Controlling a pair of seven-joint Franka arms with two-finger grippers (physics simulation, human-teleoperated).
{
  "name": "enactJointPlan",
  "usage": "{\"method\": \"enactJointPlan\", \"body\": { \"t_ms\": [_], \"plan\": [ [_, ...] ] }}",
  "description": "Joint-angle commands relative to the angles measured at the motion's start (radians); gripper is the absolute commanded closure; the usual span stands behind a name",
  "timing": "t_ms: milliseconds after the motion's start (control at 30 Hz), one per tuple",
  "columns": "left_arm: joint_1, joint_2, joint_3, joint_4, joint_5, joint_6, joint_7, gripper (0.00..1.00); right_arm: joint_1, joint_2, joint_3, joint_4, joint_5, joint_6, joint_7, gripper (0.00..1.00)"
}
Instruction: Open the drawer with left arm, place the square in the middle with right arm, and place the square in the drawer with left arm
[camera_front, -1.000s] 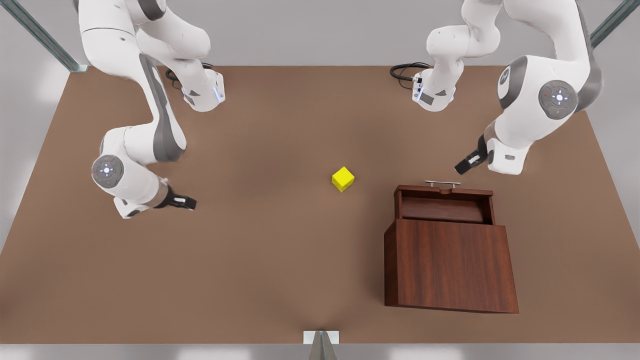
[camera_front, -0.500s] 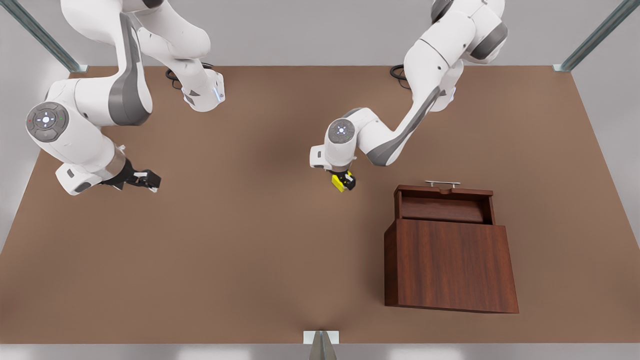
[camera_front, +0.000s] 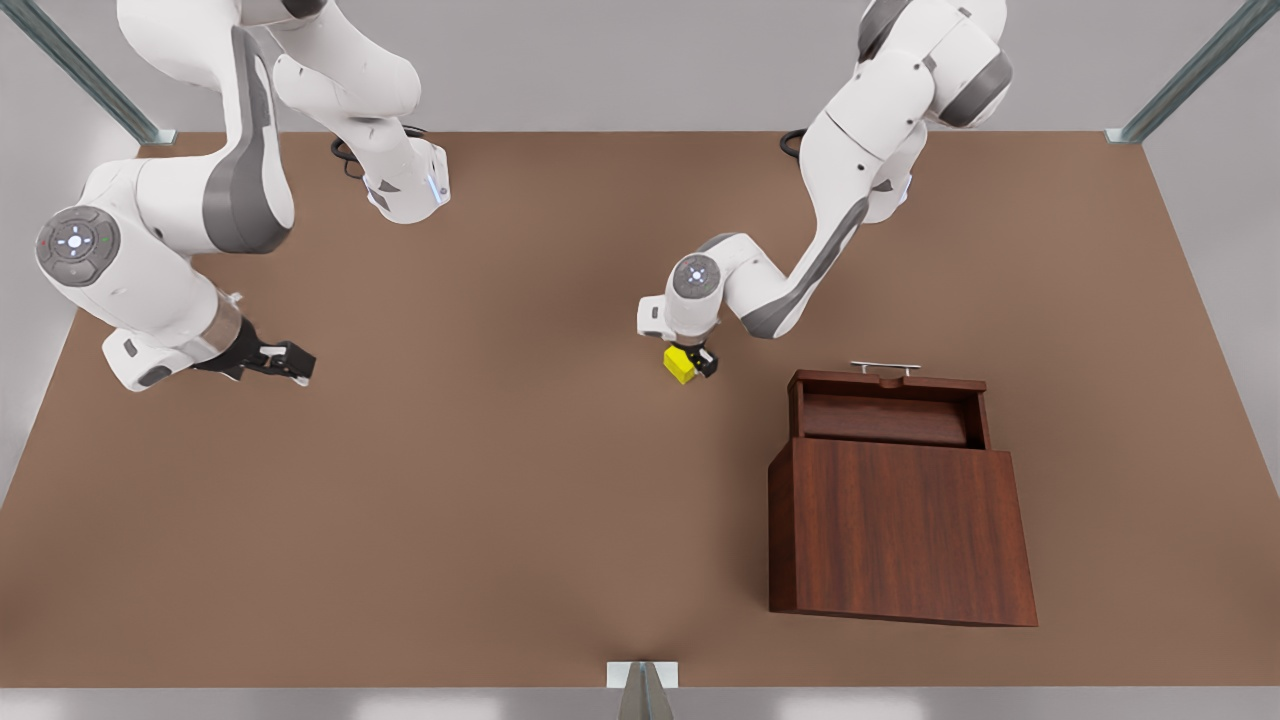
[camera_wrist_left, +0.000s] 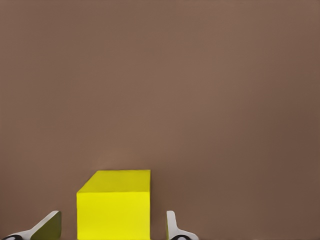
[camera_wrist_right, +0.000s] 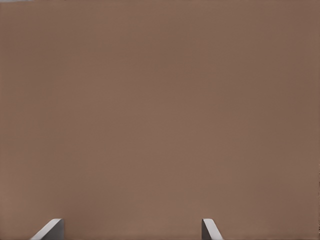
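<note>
No words or labels can be read anywhere. The square (camera_front: 681, 364) is a small bright yellow cube with flat, plain sides. It sits on the brown counter (camera_front: 520, 480) near the middle, beside the open drawer (camera_front: 886, 405). The left gripper (camera_front: 692, 362) is down over the cube, jaws spread on both sides, not squeezing. The right gripper (camera_front: 290, 362) waits far off, jaws spread and holding nothing.
</note>
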Motion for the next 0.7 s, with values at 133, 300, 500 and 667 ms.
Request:
{"method": "enactJointPlan", "body": {
  "t_ms": [133, 300, 500, 667],
  "plan": [
    [-0.002, 0.022, 0.000, 0.000, 0.001, 0.009, 0.000, 0.00, 0.002, 0.000, -0.001, -0.001, 0.005, 0.000, 0.000, 0.00],
    [-0.002, 0.055, 0.002, 0.000, 0.003, 0.026, 0.000, 0.00, 0.002, 0.001, -0.001, 0.000, 0.005, 0.000, 0.000, 0.00],
    [-0.012, 0.072, 0.018, 0.000, 0.003, 0.028, 0.000, 0.00, 0.003, 0.000, -0.001, 0.000, 0.006, 0.000, 0.000, 0.00],
    [-0.014, 0.086, 0.020, 0.000, 0.003, 0.031, -0.001, 0.37, 0.003, 0.001, -0.001, 0.000, 0.006, 0.000, 0.000, 0.00]
  ]
}}
